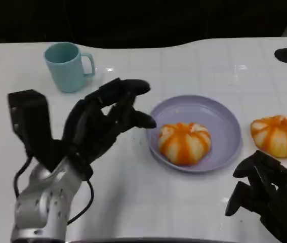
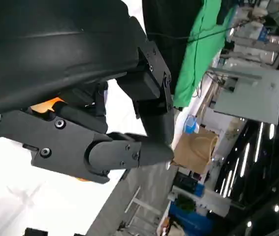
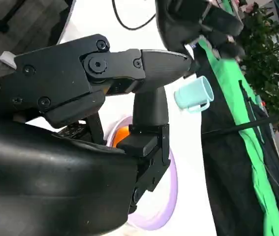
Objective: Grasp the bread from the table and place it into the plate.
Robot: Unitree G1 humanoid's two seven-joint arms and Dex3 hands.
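The left robot hand (image 1: 105, 121) hovers with fingers partly open, empty, the plate (image 1: 224, 121) at its 3 o'clock holding one bread (image 1: 184, 142). The right robot hand (image 1: 267, 195), loosely spread and empty, should lower toward the second bread (image 1: 278, 134) on the table (image 1: 143, 202) at its 12 o'clock, closing gently.

Bright overhead light glares on the white table (image 1: 194, 66).

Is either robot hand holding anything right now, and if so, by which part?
Nothing is held. The left robot hand hangs open beside the lavender plate, which holds one orange-striped round bread. The right robot hand is empty, fingers apart.
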